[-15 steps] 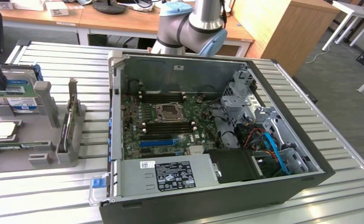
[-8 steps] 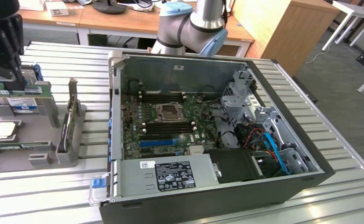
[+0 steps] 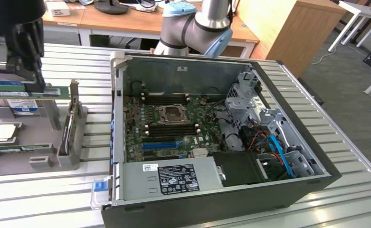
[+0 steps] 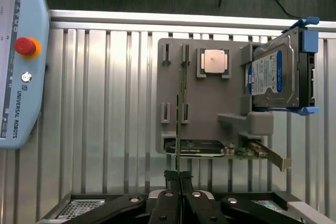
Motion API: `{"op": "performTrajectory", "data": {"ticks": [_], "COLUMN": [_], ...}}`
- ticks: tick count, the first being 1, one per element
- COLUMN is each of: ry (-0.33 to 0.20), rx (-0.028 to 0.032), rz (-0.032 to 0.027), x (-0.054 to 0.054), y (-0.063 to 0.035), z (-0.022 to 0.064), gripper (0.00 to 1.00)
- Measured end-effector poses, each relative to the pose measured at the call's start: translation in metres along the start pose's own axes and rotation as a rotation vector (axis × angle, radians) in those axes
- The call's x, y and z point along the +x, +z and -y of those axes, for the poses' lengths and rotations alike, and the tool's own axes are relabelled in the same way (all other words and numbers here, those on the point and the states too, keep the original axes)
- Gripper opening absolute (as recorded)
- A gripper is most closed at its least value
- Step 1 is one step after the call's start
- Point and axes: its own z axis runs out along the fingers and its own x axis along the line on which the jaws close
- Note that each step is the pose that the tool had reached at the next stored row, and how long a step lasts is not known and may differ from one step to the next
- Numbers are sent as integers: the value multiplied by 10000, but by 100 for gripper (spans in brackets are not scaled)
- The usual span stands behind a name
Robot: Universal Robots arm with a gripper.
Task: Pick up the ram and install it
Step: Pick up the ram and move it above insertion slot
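Green long thin ram stick pinched in the black pincer over a grey plastic holder

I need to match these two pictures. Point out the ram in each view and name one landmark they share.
Exterior view: the ram is held level at the exterior view's far left, above the gray holder.
Wrist view: the ram is seen edge-on, a thin green line running out from the closed fingers over the holder.
Shared landmark: the silver processor chip set in the holder.
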Motion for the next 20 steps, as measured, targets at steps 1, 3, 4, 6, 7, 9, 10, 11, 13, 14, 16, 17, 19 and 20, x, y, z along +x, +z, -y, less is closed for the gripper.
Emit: {"op": "performTrajectory", "data": {"ticks": [1, 3, 4, 6, 7, 9, 10, 11, 13, 14, 16, 17, 19, 20], "ry": [0, 0, 2, 2, 2, 2, 4, 4, 5, 4, 6, 7, 7, 6], "rx": [-7, -21, -26, -40, -49, -63, -71, -78, -95, -104, -116, -124, -139, -147], "rz": [-1, -2, -1, -1, -2, -1, -1, 0, -2, -2, -1, -1, -2, -2], "x": [0, 0, 0, 0, 0, 0, 0, 0, 0, 0, 0, -1, 0, 0], "y": [-2, -6, -7, -11, -13, -16, -18, -19, -24, -26, -28, -30, -34, -36], "z": [40, 114, 150, 223, 264, 340, 378, 417, 495, 537, 610, 647, 725, 766], "gripper": [12, 12, 12, 12, 12, 12, 12, 12, 12, 12, 12, 12, 12, 12]}}
